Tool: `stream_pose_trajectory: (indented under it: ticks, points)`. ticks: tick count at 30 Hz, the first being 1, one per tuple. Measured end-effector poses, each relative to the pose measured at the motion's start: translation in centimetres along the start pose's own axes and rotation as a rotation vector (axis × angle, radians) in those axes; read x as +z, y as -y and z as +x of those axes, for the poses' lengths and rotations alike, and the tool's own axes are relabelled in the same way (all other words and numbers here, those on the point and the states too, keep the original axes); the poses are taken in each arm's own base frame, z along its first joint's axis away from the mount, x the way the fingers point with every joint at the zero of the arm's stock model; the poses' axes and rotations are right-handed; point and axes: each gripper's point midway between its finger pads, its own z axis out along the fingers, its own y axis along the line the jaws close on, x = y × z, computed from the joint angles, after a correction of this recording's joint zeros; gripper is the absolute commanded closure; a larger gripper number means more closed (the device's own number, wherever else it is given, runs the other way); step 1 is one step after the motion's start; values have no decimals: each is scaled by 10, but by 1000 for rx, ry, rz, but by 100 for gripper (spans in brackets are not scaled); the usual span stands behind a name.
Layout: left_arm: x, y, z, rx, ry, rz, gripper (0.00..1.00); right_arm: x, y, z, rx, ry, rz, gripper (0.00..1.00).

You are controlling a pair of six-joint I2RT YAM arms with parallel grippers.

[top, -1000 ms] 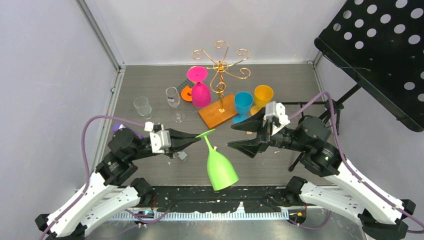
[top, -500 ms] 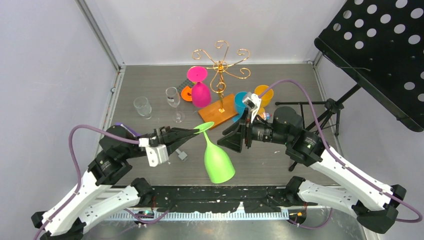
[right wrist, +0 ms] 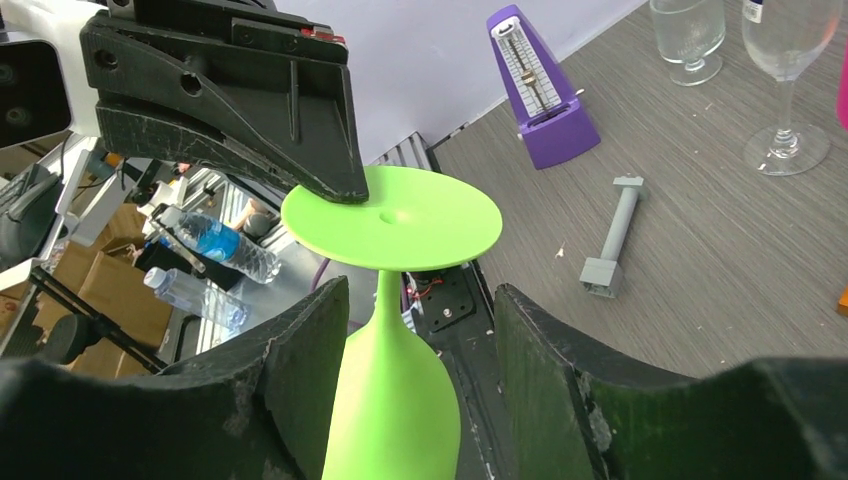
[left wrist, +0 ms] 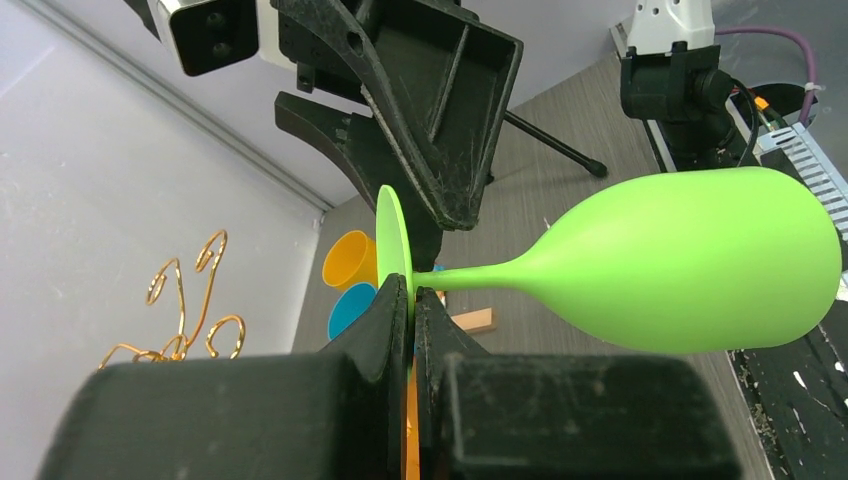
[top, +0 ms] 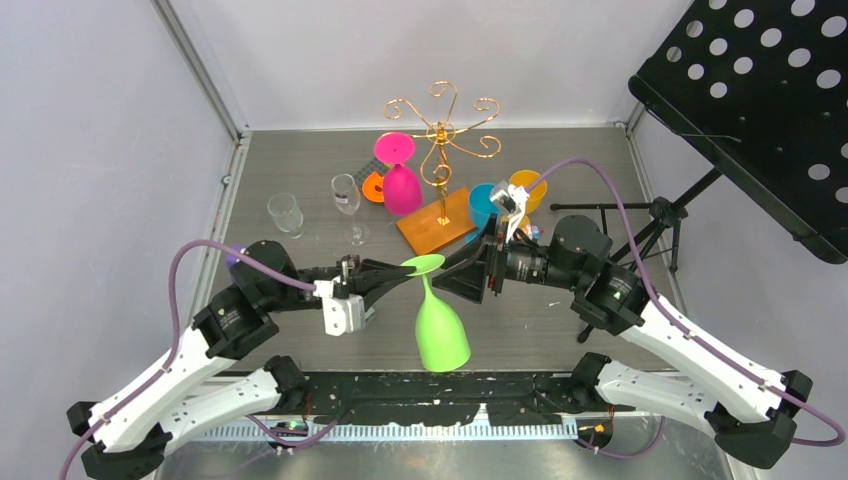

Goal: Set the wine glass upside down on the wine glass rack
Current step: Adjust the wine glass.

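The green wine glass (top: 441,325) hangs upside down above the near table edge, foot up and bowl down. My left gripper (top: 405,268) is shut on the rim of its flat foot (right wrist: 392,218), and in the left wrist view the jaws (left wrist: 412,300) pinch that disc edge-on. My right gripper (right wrist: 420,290) is open, its fingertips just short of the stem without touching. The wine glass rack (top: 441,130), gold wire on a wooden base (top: 435,222), stands at the back centre with a pink glass hanging from its left arm.
An upside-down pink glass (top: 401,185) hangs from the rack's left arm; blue (top: 484,205) and yellow (top: 526,188) cups are on its right. A clear wine glass (top: 347,195), tumbler (top: 285,213), purple metronome (right wrist: 540,90) and grey piece (right wrist: 612,235) lie left. A black music stand (top: 760,100) is right.
The left arm has turned the green glass from a tilt to nearly vertical, bowl down. The right gripper has turned and lowered a little and is now just short of the stem.
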Motion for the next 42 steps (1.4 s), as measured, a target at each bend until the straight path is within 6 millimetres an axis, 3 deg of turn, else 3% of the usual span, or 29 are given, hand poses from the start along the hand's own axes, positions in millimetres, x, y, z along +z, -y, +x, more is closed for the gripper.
stream_pose_trajectory:
  ticks: [5, 17, 23, 30, 34, 42]
  points:
    - [2, 1, 1, 6, -2, 8, 100, 1, -4, 5, 13, -14, -22, 39]
    - [9, -7, 5, 27, -23, -14, 100, 14, -7, 22, 33, -72, -48, 62]
    - [8, -10, 5, 40, -27, -30, 100, 18, -3, 27, 38, -89, -40, 65]
    - [8, -10, 7, 53, -35, -29, 100, 18, 0, 26, 18, -84, -28, 93]
    - [8, -10, 7, 53, -37, -29, 92, 18, 0, 24, 13, -75, -25, 94]
    - [3, -22, 3, 59, -27, -103, 58, 14, 6, 21, 10, -49, 18, 94]
